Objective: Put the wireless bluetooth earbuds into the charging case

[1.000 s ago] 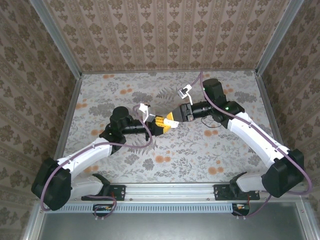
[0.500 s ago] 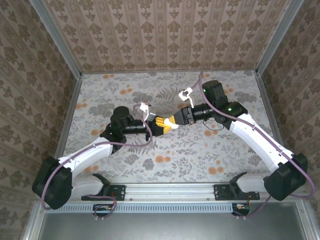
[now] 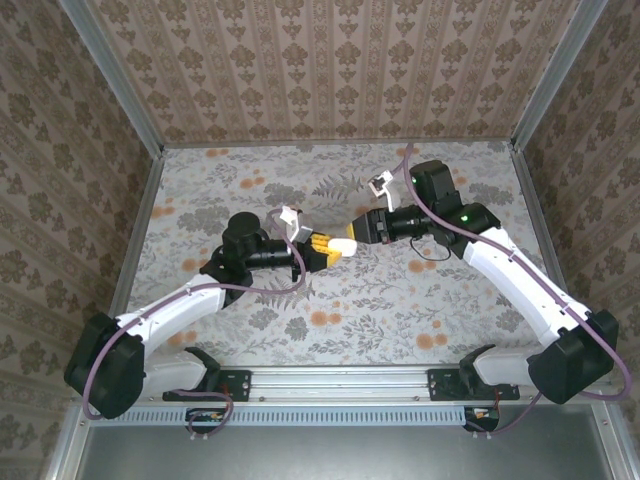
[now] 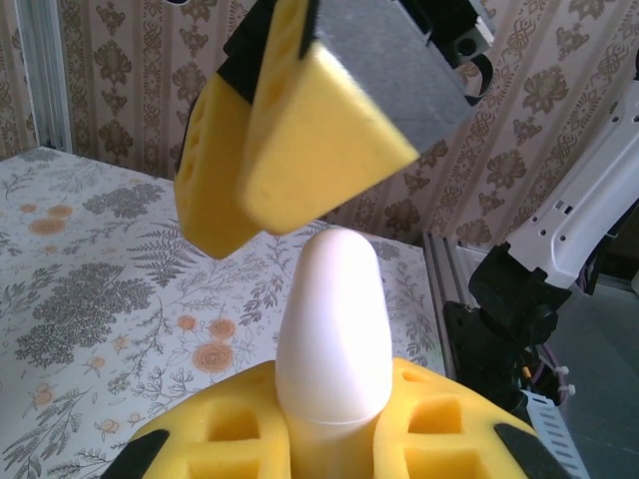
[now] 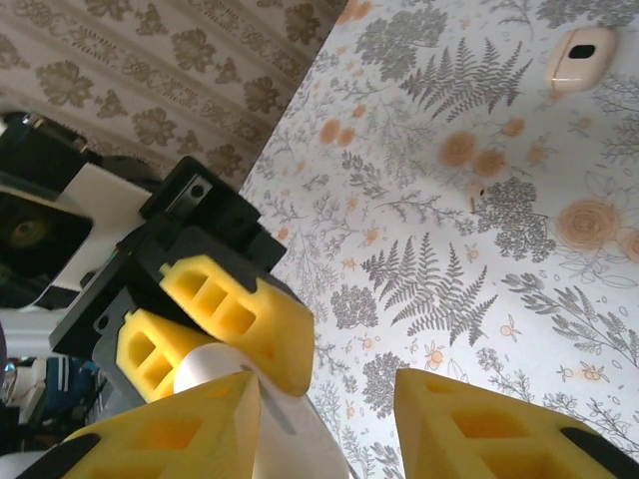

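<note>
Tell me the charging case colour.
The charging case is plain white; left wrist view shows it best.

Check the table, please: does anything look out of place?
Yes. A small white piece, perhaps an earbud, lies alone on the table, apart from the case clamped in the left gripper.

The table (image 3: 400, 310) is covered from edge to edge by a pale cloth printed with grey ferns, leafy sprigs and orange blossoms (the same print runs through both wrist views). Metal rails (image 3: 335, 143) frame it at the front and along both sides. In the right wrist view one earbud (image 5: 582, 58), a small pale oval with a dark slot in its face, lies flat on the cloth just beside a large fern.
</note>
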